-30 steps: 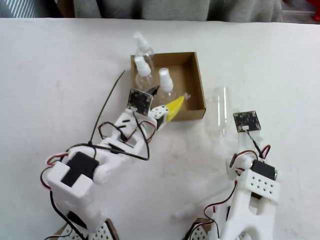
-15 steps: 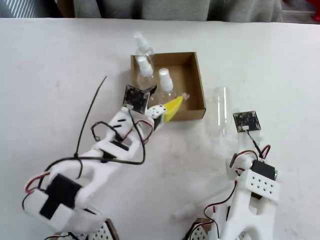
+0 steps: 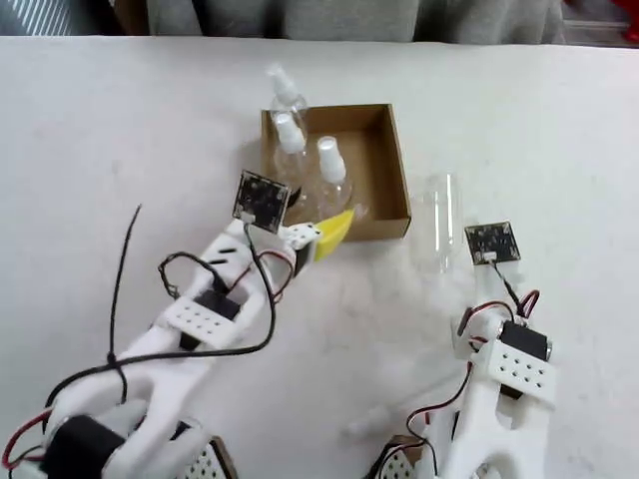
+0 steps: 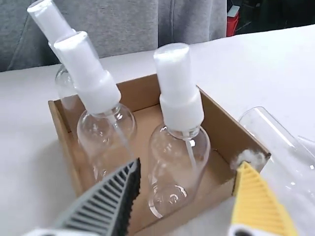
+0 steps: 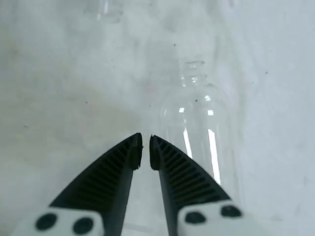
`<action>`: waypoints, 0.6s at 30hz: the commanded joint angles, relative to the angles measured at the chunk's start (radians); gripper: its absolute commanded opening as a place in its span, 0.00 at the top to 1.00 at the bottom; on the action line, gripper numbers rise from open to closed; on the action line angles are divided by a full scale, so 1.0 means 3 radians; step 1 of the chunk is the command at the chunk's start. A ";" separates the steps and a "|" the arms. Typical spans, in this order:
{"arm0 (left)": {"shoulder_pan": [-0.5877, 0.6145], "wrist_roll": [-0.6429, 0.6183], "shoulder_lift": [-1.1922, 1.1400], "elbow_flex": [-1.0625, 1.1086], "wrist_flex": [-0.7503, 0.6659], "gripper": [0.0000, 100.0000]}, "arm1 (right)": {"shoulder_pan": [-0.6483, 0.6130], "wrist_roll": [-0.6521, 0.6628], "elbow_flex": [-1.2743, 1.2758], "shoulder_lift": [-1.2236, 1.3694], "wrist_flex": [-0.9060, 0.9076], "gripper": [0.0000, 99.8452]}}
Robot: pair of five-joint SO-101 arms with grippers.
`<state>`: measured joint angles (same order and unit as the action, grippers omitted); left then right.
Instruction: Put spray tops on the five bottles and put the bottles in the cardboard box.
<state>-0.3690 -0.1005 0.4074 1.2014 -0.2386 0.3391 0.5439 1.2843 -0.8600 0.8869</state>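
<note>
The left pincer (image 4: 188, 166) gapes wide, nothing between its grey and yellow fingers, at the near wall of the cardboard box (image 4: 61, 132). Inside the box a capped bottle (image 4: 179, 162) stands just ahead of it, with a second capped bottle (image 4: 106, 128) alongside. A third capped bottle (image 3: 285, 92) stands in the box's far corner. The right pincer (image 5: 145, 147) is pinched nearly together and empty, over the desk (image 3: 120, 120) beside an uncapped bottle (image 5: 197, 123) lying on its side.
</note>
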 commanded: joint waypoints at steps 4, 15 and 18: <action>0.0043 -0.0041 0.0836 -0.0026 0.1095 0.70 | 0.0013 0.0020 -0.0031 -0.0003 -0.0043 0.99; 0.0376 -0.0046 0.1348 -0.0020 0.2138 0.71 | 0.0013 0.0000 -0.0153 -0.0018 -0.0018 0.99; 0.0514 -0.0046 0.1353 -0.0020 0.2256 0.80 | 0.0008 0.0000 -0.0394 -0.0018 0.0222 0.99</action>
<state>-0.2693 -0.1051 0.7756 1.2029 0.3920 0.3406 0.5424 1.2566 -0.8600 0.8991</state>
